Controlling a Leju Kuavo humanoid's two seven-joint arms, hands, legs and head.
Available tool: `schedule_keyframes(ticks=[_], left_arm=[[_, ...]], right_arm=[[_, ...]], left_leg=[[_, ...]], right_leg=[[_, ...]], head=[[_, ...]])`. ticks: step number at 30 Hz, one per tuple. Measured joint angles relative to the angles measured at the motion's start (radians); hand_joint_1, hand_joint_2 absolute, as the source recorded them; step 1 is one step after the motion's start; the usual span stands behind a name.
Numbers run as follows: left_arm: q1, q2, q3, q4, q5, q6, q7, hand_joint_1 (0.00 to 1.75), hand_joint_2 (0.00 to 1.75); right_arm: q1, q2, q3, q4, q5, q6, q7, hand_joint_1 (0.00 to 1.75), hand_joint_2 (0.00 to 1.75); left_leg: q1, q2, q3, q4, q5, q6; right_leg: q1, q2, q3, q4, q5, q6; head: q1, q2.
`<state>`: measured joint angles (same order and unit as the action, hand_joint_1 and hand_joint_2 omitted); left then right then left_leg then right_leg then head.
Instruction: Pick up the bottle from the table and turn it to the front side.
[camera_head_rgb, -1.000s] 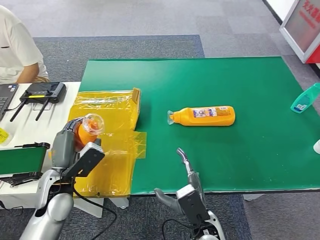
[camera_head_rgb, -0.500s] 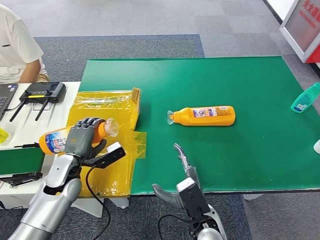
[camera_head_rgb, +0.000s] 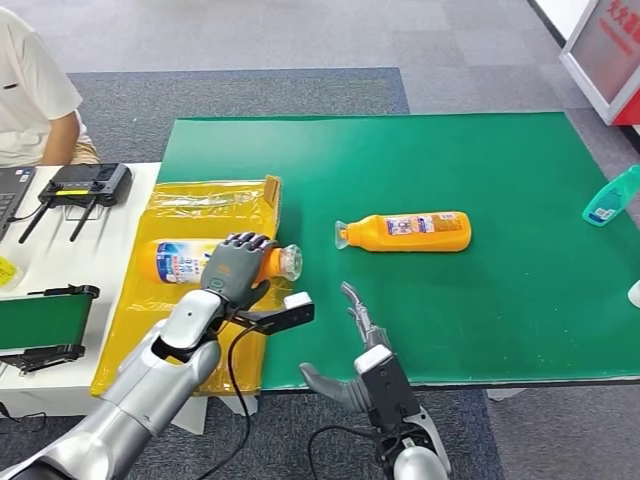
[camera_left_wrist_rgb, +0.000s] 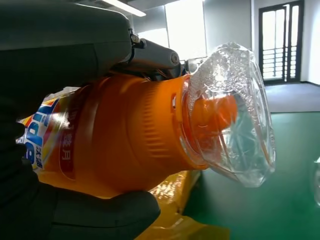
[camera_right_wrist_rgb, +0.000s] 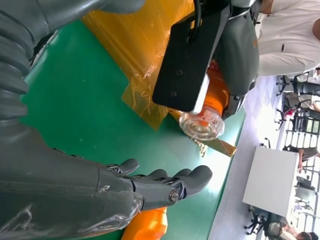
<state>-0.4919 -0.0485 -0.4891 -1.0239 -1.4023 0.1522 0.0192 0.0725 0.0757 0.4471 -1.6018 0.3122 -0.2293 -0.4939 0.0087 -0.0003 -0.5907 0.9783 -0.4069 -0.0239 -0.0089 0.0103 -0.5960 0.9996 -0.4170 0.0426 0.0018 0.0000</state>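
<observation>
Head view is showing the right hand (camera_head_rgb: 361, 330) nearest, at the table's front edge, with its fingers (camera_right_wrist_rgb: 166, 181) spread apart and holding nothing. A little farther, the left hand (camera_head_rgb: 235, 268) is gripping an orange detergent bottle (camera_head_rgb: 181, 262) on its side above the yellow plastic sheet (camera_head_rgb: 226, 340). So the pickup looks done, and the turning seems underway. Farther out, a second orange bottle (camera_head_rgb: 411, 231) is lying on the green table (camera_head_rgb: 490, 320).
</observation>
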Motion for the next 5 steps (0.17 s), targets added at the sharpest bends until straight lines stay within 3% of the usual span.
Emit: schedule_keyframes(ticks=[5], left_arm=[[-0.015, -0.03, -0.031, 0.028, 0.017, -0.003, -0.006, 1.75, 1.75]], right_arm=[[0.0, 0.001, -0.011, 0.005, -0.003, 0.005, -0.007, 0.0, 1.75]], left_leg=[[0.0, 0.0, -0.001, 0.0, 0.0, 0.0]], right_leg=[[0.0, 0.0, -0.001, 0.0, 0.0, 0.0]], head=[[0.0, 0.0]])
